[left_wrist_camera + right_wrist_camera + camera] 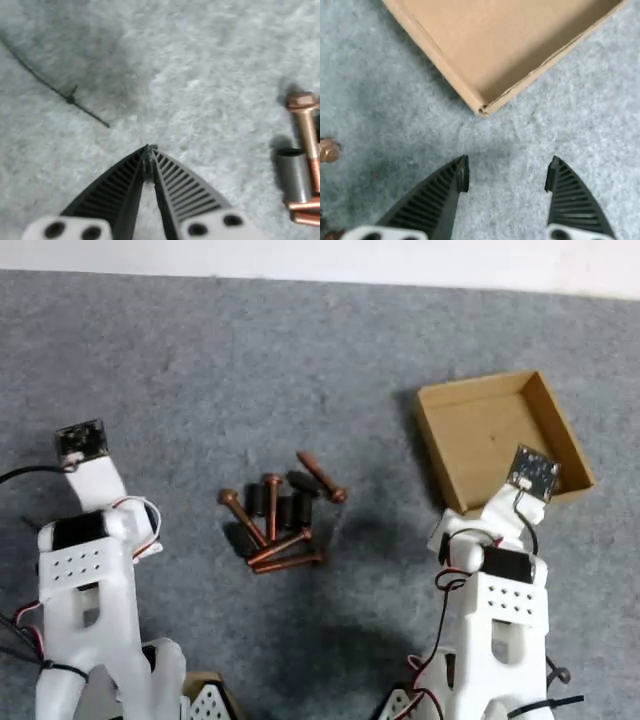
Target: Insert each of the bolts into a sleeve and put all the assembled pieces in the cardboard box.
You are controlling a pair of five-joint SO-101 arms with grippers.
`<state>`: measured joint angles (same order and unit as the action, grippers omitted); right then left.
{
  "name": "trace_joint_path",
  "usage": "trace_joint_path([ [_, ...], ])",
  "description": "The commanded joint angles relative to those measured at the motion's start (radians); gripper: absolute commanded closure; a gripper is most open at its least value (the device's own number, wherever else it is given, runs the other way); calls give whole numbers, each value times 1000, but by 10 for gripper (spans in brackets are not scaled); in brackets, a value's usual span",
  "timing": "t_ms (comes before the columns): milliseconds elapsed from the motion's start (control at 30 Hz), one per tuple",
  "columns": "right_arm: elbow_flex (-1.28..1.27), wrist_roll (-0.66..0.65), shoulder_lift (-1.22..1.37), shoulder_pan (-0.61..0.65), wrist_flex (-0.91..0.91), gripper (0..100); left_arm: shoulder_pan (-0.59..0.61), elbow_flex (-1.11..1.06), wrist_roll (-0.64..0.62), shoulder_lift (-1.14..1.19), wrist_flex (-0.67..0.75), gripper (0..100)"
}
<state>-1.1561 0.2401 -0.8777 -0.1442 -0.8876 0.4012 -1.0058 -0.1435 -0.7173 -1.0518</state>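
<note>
1. Progress: nothing is judged done. The cardboard box (495, 435) is seen empty, and no assembled piece lies in it.
2. No bolt is seen seated in a sleeve. All parts lie loose in one pile (280, 525) on the grey mat (200, 370), well apart from the cardboard box, on its side toward the left arm.
3. Left to do, as judged: every insertion, then every transfer into the cardboard box. The task is taken to be at its very start.
4. Bolts (271, 502): copper-coloured, with hex heads and long shanks. Five are counted in the high view. Four are bunched and crossing each other; one lies on the edge of the pile nearest the cardboard box.
5. Sleeves (285, 510): short dark tubes, mixed in among the bolts and touching them. Their number cannot be told.
6. Right gripper (507, 170): fingers are spread wide with nothing between them. It is held over the mat just beside a corner of the cardboard box, outside its wall.
7. Left gripper (148, 150): fingers are pressed together with nothing held. It is placed beyond the pile from the cardboard box, near the pile's outer bolts.
</note>
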Motion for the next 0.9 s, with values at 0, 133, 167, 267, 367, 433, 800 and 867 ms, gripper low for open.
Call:
trace_joint_path([
  [0,4,-18,-1,-7,21,757,-19,38,146,-33,-52,994],
  [133,2,-51,-1,-8,21,757,-19,-44,147,-217,-63,994],
  [167,2,-51,-1,-8,21,757,-19,-76,149,-289,-61,994],
  [267,2,-51,-27,-10,21,757,-25,-182,150,-547,-68,994],
  [367,-10,-51,-134,-4,-28,757,-51,-295,183,-812,-69,989],
  [433,-50,-51,-239,4,-54,757,-90,-338,216,-970,-124,989],
  [800,-302,-124,-908,119,-168,760,-139,-374,216,-1038,-169,954],
  [867,-334,-126,-978,116,-180,760,-139,-394,216,-1055,-167,954],
])
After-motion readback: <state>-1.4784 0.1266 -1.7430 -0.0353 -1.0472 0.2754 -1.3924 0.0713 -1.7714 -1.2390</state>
